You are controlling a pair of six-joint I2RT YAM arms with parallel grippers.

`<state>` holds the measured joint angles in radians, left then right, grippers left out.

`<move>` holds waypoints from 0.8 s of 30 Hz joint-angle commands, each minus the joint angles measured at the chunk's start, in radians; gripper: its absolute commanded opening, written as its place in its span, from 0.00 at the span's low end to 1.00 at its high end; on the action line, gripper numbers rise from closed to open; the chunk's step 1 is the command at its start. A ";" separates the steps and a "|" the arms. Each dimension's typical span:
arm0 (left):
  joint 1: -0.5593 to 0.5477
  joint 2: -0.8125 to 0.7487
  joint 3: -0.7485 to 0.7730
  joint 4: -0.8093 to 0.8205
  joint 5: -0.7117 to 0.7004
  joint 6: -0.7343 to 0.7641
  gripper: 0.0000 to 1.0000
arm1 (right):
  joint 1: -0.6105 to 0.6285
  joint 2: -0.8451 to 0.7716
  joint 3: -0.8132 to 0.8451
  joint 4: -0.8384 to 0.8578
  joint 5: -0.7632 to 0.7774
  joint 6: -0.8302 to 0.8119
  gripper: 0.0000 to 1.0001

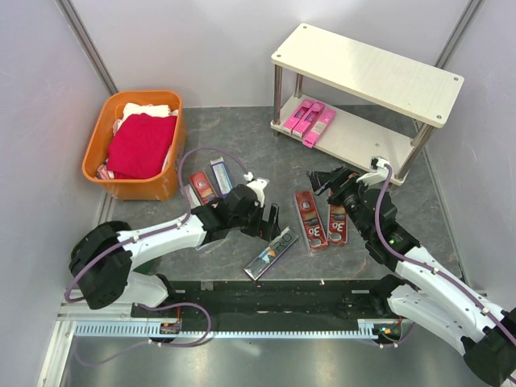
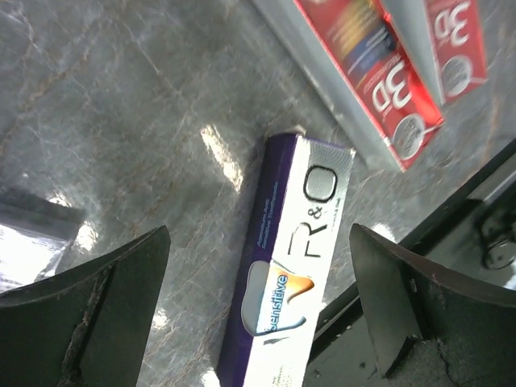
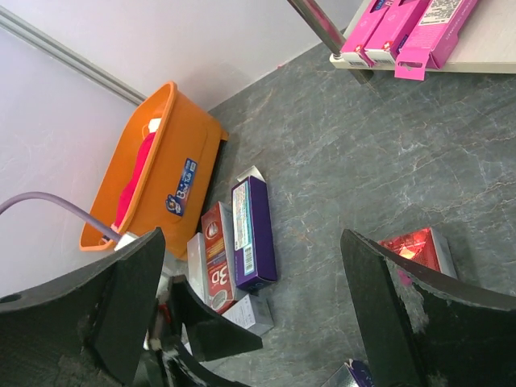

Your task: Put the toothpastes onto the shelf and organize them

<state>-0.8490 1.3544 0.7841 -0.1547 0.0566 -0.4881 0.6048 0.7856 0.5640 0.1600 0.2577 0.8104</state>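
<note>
1. Printed on the silver-and-purple carton (image 2: 294, 266): "R&O" in large letters, "Sensitive" further along; smaller print unreadable.
2. Lies flat on the grey worktop (image 1: 258, 153) right under the left tool (image 1: 270, 223), long axis slanting from near-left to far-right in the top view.
3. Left tool spread wide, one finger to each side of that carton, pinching nothing.
4. Marked "3D" in white: two dark red cartons (image 1: 310, 219), side by side just right of the silver-and-purple carton, long axes running roughly away from the arm bases, "3D" ends nearer the bases.
5. On the lower board of the shelf (image 1: 367, 68): three pink cartons (image 1: 306, 121), parallel and close together, long axes slanting, ends at the board's front-left edge; lettering too small to read.
6. Beside the orange basket (image 1: 137, 187): a purple carton (image 3: 254, 234) and a third dark red carton (image 3: 216, 262), also marked "3D", lying parallel, with a silver-grey carton (image 3: 251, 313) just beside them.
7. Right tool (image 3: 251, 238) spread and empty, near the shelf's front leg.
</note>
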 commanded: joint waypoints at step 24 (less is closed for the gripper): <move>-0.262 0.328 0.179 -0.054 -0.317 0.045 0.85 | 0.003 -0.016 0.020 0.007 -0.008 -0.016 0.98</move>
<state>-1.0988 1.6264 0.8913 -0.2089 -0.1463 -0.4278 0.6048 0.7918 0.5640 0.1623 0.2550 0.8070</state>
